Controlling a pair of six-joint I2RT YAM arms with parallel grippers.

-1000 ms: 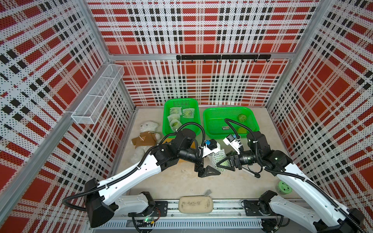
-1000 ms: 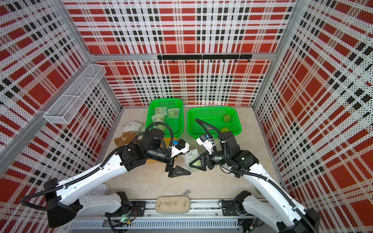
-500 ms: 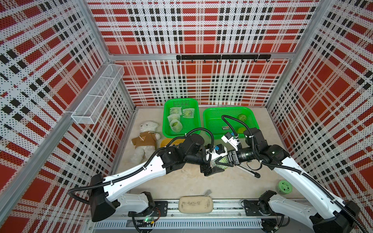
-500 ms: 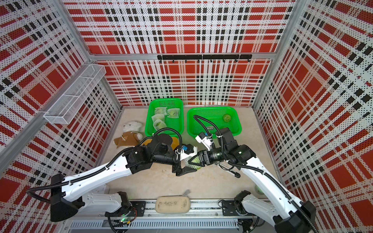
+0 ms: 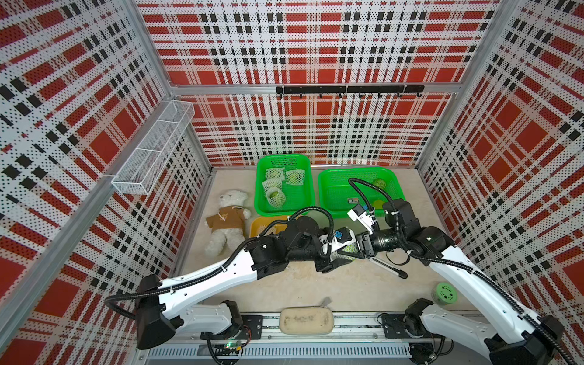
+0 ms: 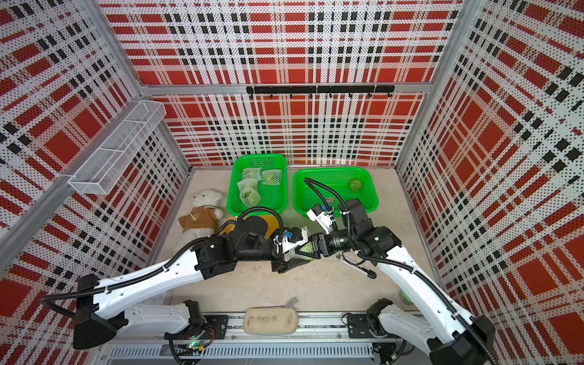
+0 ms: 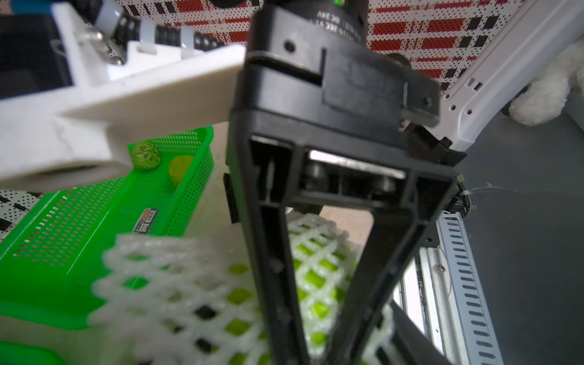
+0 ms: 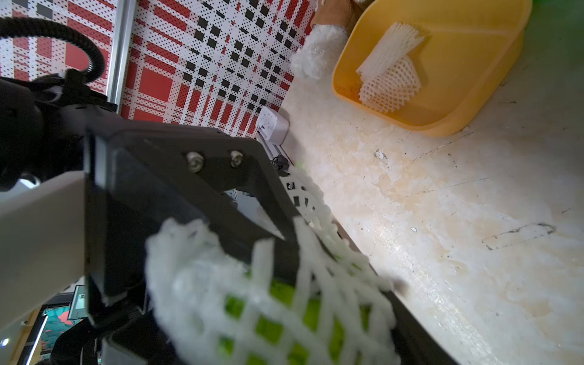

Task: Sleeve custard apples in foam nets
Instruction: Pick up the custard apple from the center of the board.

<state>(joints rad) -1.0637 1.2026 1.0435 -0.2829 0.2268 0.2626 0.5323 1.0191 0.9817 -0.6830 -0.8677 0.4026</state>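
1. Meeting over the table's (image 5: 300,284) middle, both arms share one netted custard apple (image 5: 349,250).
2. The right gripper (image 5: 355,249) pinches it through the foam net (image 7: 189,284); the left gripper (image 5: 338,256) straddles the net, grip unclear.
3. Fruit lies directly between them.

Sleeved custard apples (image 5: 275,196) in left basket (image 5: 300,198), bare custard apple (image 5: 379,183) in right basket (image 5: 335,193)

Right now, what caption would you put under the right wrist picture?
A green custard apple snug in its foam net, spare nets waiting in the yellow tray.
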